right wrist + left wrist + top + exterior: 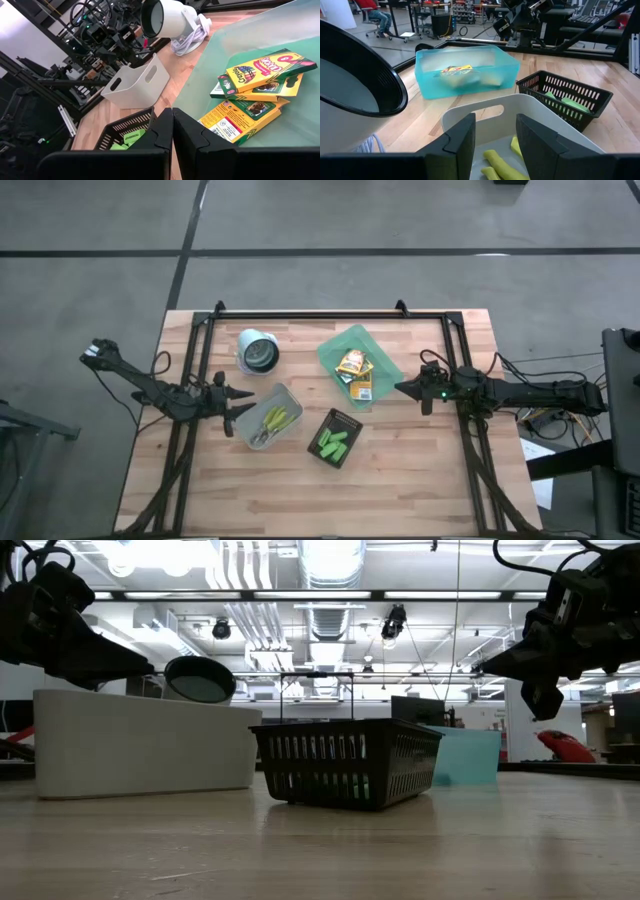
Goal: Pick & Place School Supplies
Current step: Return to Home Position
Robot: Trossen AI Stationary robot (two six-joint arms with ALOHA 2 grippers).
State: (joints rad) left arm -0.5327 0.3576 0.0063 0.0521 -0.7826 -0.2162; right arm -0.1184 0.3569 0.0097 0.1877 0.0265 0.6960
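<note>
Two yellow-green-handled pliers [272,423] lie in the white bin [255,442], and their handles [501,164] show just past my left gripper [495,134]. That gripper [245,402] hovers open at the bin's left end, above its rim. Three yellow-and-green crayon boxes [255,85] lie stacked in the translucent green tray [340,345]. My right gripper [398,389] hangs shut in the air at the tray's right side, fingertips together [172,120]. Several bright green markers [332,442] lie in the black basket [350,422].
A white lamp sits at the far left of the table, beside the bin. The black frame rails [330,314] run along the table's far edge and both sides. Bare wood [300,500] lies toward the near edge.
</note>
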